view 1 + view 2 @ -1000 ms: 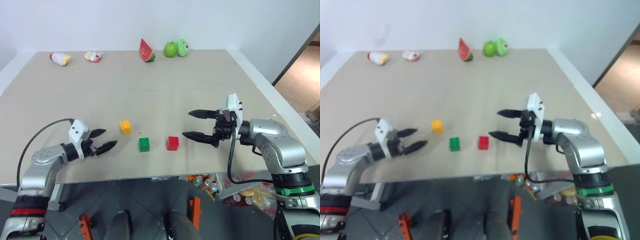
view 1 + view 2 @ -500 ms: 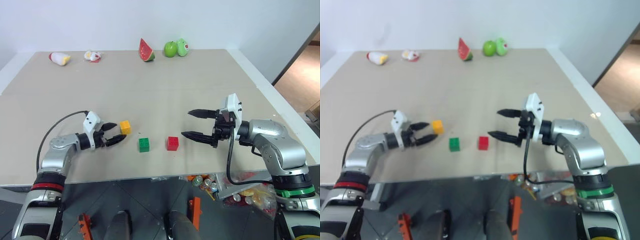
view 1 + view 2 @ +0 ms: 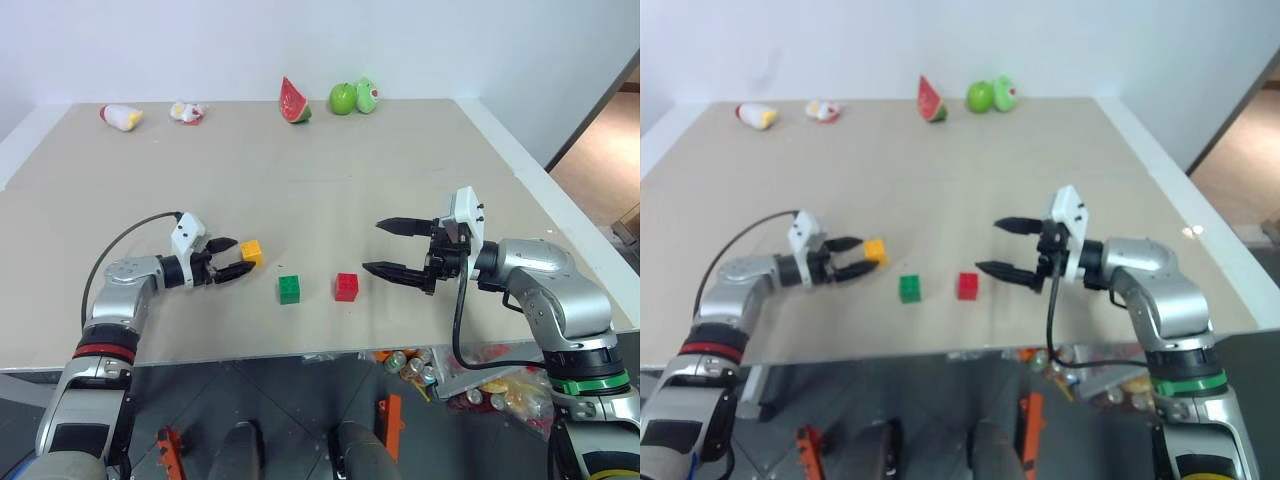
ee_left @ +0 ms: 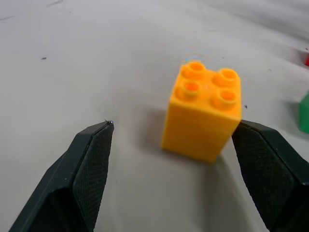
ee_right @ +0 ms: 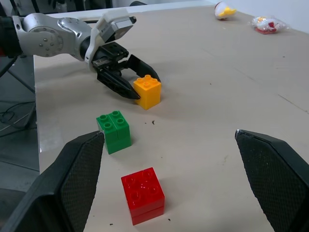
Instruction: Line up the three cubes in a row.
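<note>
Left fingers [image 4: 91, 159] advanced | yellow-orange cube [image 4: 203, 111] between them, unclamped

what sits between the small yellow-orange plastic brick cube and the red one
The green studded plastic cube sits between the yellow-orange cube and the red cube, standing apart from both on the table, as the left eye view shows.

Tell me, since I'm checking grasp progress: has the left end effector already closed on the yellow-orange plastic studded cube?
No: the left end effector stands open, the yellow-orange plastic studded cube between its fingers.
</note>
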Robot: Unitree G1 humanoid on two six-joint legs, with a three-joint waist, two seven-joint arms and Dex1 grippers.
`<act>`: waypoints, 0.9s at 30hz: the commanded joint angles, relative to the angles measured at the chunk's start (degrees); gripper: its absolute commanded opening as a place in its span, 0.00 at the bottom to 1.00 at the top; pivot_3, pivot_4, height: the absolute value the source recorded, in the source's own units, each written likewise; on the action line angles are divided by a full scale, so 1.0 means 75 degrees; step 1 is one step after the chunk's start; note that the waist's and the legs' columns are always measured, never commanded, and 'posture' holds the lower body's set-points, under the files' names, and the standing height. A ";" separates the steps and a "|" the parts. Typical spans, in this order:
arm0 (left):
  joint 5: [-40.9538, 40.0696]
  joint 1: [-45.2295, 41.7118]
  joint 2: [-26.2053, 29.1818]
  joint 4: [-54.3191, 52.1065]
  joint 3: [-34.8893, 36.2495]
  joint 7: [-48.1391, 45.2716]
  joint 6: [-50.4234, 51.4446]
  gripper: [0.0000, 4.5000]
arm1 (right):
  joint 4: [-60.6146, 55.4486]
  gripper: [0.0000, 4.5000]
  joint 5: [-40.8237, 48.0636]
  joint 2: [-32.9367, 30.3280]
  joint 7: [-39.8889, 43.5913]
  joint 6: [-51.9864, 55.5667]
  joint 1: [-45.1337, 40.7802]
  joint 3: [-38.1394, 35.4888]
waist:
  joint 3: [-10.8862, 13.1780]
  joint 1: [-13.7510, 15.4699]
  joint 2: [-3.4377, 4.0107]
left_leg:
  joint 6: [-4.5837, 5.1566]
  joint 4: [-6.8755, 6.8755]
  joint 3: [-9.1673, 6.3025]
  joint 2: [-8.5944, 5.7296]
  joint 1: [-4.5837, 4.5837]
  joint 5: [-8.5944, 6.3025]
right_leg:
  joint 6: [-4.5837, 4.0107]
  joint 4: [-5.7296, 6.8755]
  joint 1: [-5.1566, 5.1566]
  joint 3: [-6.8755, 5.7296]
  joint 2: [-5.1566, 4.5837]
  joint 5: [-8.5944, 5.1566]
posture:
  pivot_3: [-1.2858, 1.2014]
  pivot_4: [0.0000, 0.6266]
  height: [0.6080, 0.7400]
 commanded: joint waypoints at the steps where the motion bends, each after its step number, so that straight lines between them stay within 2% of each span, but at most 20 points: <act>1: -0.0005 -0.0093 -0.0052 -0.0095 -0.0020 -0.0139 -0.0146 0.86 | -0.0127 1.00 0.0094 -0.0031 -0.0039 -0.0115 -0.0096 -0.0210 | 0.0000 0.0000 0.0000 | 0.0000 0.0000 0.0000 0.0000 -0.0001 0.0000 | 0.0000 0.0000 0.0000 -0.0001 0.0001 0.0000 | 0.52 0.24 1.00; 2: 0.0006 -0.0052 -0.0062 -0.0125 -0.0041 -0.0193 -0.0155 0.86 | -0.0122 1.00 0.0093 -0.0033 -0.0042 -0.0118 -0.0098 -0.0212 | 0.0000 0.0000 0.0000 | 0.0000 0.0000 -0.0001 0.0000 -0.0002 0.0000 | 0.0000 0.0000 0.0000 0.0000 0.0002 0.0000 | 0.52 0.24 1.00; 5: -0.0030 0.0047 -0.0063 -0.0213 -0.0085 -0.0367 -0.0164 0.70 | -0.0106 1.00 0.0076 -0.0048 -0.0059 -0.0136 -0.0084 -0.0225 | 0.0000 -0.0002 0.0000 | 0.0000 0.0000 -0.0002 0.0001 -0.0001 0.0000 | 0.0000 0.0000 -0.0001 0.0002 0.0005 0.0000 | 0.52 0.24 1.00; 10: -0.0039 0.0084 -0.0022 -0.0314 -0.0068 -0.0491 -0.0154 0.32 | -0.0023 1.00 0.0039 -0.0031 -0.0085 -0.0177 -0.0130 -0.0190 | 0.0000 0.0000 0.0000 | 0.0000 0.0001 -0.0002 0.0000 -0.0001 0.0000 | 0.0002 0.0000 0.0000 0.0004 0.0004 0.0001 | 0.52 0.24 1.00; 11: 0.0038 0.0114 0.0022 -0.0358 -0.0090 -0.0437 -0.0194 0.28 | -0.0016 1.00 0.0038 -0.0031 -0.0090 -0.0184 -0.0130 -0.0189 | 0.0000 0.0000 0.0000 | 0.0000 0.0001 -0.0002 0.0000 -0.0001 0.0000 | 0.0002 0.0000 0.0001 0.0005 0.0004 0.0002 | 0.52 0.24 1.00; 16: 0.0144 0.0489 0.0298 -0.0860 -0.0213 -0.0715 -0.0337 0.28 | -0.0010 1.00 0.0038 -0.0052 -0.0102 -0.0196 -0.0119 -0.0183 | 0.0000 -0.0016 0.0000 | 0.0000 -0.0001 -0.0001 0.0001 0.0001 0.0000 | 0.0001 0.0000 0.0000 0.0007 0.0007 0.0001 | 0.52 0.24 1.00; 22: -0.0510 0.1811 0.1402 -0.2531 -0.0065 -0.2051 -0.0006 0.28 | 0.0055 1.00 0.0074 -0.0229 -0.0046 -0.0170 -0.0057 -0.0303 | 0.0000 -0.0053 0.0001 | 0.0000 -0.0019 0.0001 0.0005 0.0009 -0.0001 | -0.0012 0.0001 -0.0005 0.0010 0.0007 -0.0008 | 0.52 0.24 1.00; 27: -0.0624 0.1996 0.1477 -0.2742 -0.0118 -0.2035 0.0122 0.28 | 0.0030 1.00 0.0118 -0.0172 -0.0111 -0.0121 -0.0087 -0.0288 | 0.0000 -0.0008 0.0001 | 0.0002 -0.0017 0.0002 0.0005 0.0007 0.0000 | -0.0013 0.0002 -0.0004 0.0001 -0.0002 -0.0009 | 0.52 0.24 1.00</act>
